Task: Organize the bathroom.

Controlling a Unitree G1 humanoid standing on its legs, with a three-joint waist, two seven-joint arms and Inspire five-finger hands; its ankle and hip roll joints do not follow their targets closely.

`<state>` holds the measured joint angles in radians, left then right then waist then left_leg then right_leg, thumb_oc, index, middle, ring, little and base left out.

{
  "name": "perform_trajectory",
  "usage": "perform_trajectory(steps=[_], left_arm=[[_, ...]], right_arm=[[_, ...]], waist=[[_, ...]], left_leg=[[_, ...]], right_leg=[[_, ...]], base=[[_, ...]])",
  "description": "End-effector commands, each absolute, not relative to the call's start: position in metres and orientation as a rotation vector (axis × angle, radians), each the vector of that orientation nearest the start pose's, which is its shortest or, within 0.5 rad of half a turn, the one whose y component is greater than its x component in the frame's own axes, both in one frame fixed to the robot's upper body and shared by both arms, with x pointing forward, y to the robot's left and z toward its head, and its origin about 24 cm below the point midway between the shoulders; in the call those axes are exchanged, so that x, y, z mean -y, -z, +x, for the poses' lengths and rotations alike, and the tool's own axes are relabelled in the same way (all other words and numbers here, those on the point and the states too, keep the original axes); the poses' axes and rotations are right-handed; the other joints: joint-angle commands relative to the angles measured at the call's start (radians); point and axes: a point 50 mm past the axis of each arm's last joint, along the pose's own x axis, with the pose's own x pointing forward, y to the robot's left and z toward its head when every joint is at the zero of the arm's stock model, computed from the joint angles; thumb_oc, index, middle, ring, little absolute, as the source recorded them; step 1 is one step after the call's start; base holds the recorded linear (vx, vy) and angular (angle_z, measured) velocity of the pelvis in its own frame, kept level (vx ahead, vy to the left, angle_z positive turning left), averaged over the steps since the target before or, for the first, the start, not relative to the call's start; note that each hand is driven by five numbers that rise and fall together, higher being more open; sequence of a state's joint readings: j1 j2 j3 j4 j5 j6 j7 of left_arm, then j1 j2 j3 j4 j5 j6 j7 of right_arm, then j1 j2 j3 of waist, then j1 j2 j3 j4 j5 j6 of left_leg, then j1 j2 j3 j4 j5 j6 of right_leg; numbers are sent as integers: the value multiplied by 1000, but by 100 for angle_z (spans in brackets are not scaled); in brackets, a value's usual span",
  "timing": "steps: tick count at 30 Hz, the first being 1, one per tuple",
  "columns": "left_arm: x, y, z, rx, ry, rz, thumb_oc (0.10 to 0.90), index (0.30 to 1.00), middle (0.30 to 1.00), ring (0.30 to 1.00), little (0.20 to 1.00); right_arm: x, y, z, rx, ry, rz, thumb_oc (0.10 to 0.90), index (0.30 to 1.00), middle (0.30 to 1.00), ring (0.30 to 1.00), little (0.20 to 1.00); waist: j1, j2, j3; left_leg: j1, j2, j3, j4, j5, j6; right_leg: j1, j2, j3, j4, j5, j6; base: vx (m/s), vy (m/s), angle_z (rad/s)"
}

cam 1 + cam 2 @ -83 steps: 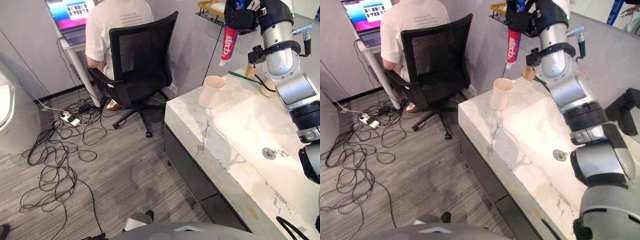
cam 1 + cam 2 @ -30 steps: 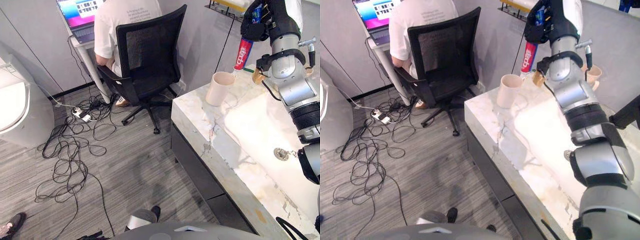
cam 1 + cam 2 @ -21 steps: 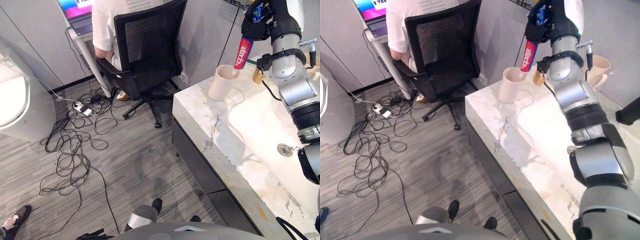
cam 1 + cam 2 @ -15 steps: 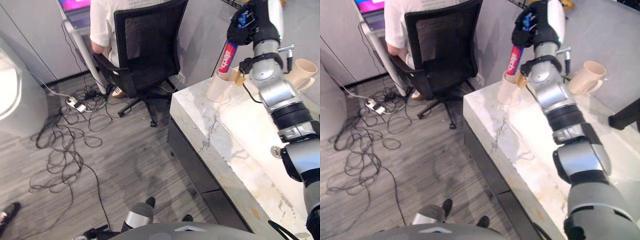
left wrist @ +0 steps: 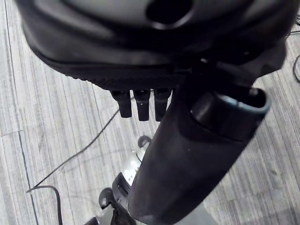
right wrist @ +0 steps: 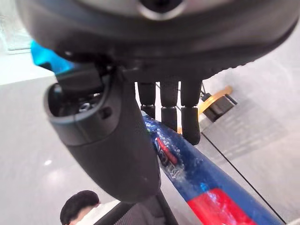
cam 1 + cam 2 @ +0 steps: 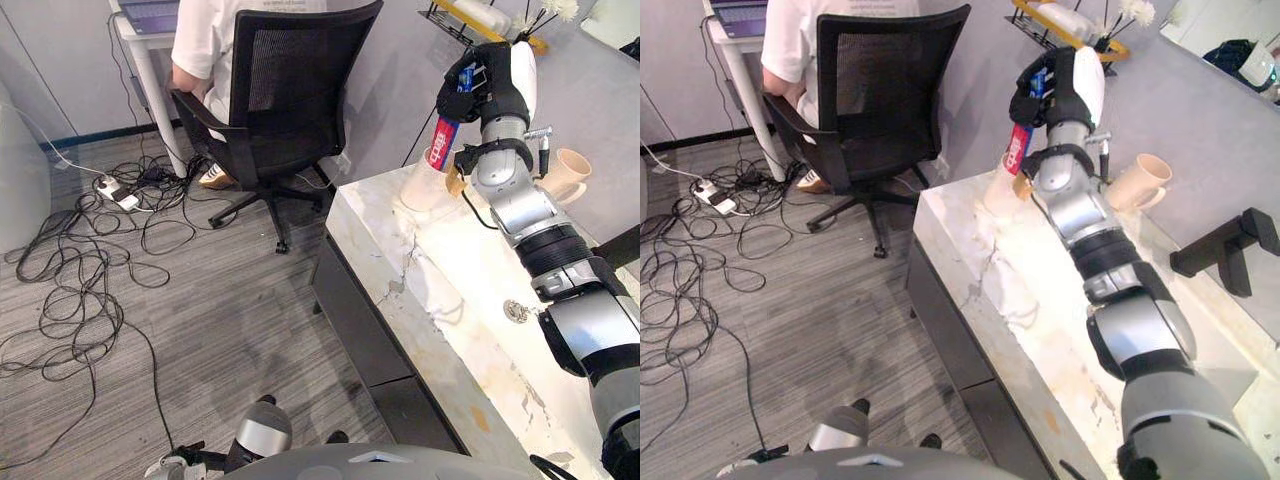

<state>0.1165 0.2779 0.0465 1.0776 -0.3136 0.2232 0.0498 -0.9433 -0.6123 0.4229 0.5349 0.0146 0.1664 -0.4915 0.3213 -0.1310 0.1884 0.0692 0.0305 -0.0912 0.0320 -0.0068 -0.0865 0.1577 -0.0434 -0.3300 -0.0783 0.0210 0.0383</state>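
Observation:
My right hand (image 7: 487,82) is raised over the far left corner of the marble counter (image 7: 400,262), shut on a red and blue toothpaste tube (image 7: 443,133). The tube hangs downward, and its lower end sits at the mouth of a white cup (image 7: 421,190) on that corner. In the right wrist view the fingers (image 6: 169,107) and thumb clamp the tube (image 6: 187,176). A beige mug (image 7: 1139,181) with a handle stands farther back on the counter. My left hand (image 5: 140,101) hangs over the floor, fingers relaxed and holding nothing.
A sink basin with a drain (image 7: 515,312) lies in the counter, with a black faucet (image 7: 1223,251) at its back. A wall shelf (image 7: 470,20) hangs above the cup. A person sits in a black office chair (image 7: 290,90); loose cables (image 7: 60,280) cover the floor.
The camera has shifted. My right hand has brought the tube down from above the cup until its lower end reaches the cup's mouth.

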Motion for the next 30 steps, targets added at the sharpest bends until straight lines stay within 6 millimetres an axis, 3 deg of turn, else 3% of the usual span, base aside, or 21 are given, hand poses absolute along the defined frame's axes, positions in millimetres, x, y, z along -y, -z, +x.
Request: perform_trajectory(steps=[1,6,7,8,30], left_arm=[[-273,156,40,-1410,-456,-9,800,900,900,900,900],[-275,154,51,-1391,-465,-7,800,900,900,900,900],[-275,154,52,-1390,-464,-7,800,900,900,900,900],[-275,154,52,-1391,-466,-7,800,900,900,900,900],[-273,155,55,-1410,-475,0,800,900,900,900,900]], right_arm=[[196,-287,373,651,495,-643,400,300,300,300,300],[195,-287,372,656,481,-612,400,300,300,300,300],[194,-286,373,652,473,-609,466,399,399,399,399],[194,-285,373,646,471,-598,800,900,900,900,900],[188,-274,374,615,444,-563,800,900,900,900,900]], waist=[[6,-6,-93],[3,-12,-84],[2,-12,-83],[1,-13,-83],[-18,-13,-89]], left_leg=[[-30,21,41,34,-58,3],[-41,23,39,42,-59,1],[-41,23,39,43,-58,0],[-39,24,40,42,-58,0],[-18,32,55,42,-59,-2]], right_leg=[[-12,-59,41,104,-74,75],[-17,-55,48,98,-67,78],[-16,-55,48,97,-66,79],[-15,-55,49,96,-65,79],[2,-57,67,94,-68,81]], base=[[-21,-73,-4],[-21,-38,0],[0,0,0],[0,0,0],[0,-1,0]])
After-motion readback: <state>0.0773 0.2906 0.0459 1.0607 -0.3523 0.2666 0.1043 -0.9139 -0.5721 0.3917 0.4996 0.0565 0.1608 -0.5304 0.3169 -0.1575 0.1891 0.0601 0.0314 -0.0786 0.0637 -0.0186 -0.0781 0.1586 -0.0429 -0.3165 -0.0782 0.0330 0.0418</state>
